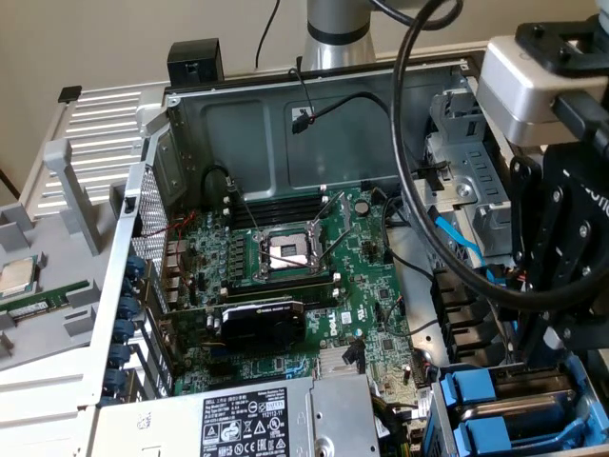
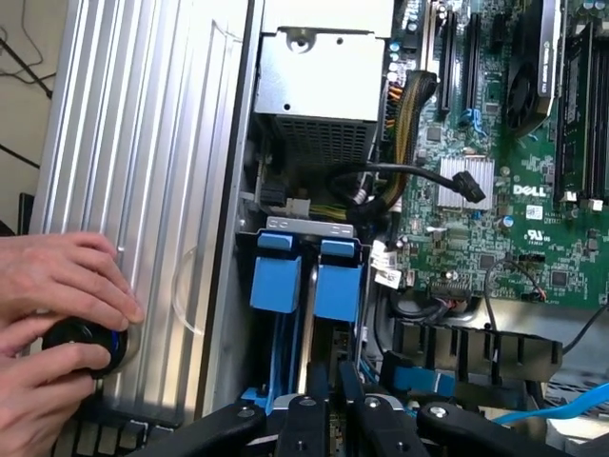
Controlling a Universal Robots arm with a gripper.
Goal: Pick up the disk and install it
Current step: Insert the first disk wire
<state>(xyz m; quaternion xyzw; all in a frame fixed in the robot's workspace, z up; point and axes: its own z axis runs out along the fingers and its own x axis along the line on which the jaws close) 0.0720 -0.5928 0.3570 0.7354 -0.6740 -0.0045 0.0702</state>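
Two blue plastic disk carriers (image 2: 276, 283); ribbed panel (image 2: 143, 143).

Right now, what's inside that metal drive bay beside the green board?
Two blue carriers side by side in the drive bay. Whether drives sit in them is hidden by the blue plastic and the gripper.

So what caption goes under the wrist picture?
Gripper near two blue disk carriers inside an open computer; a person's hands nearby.
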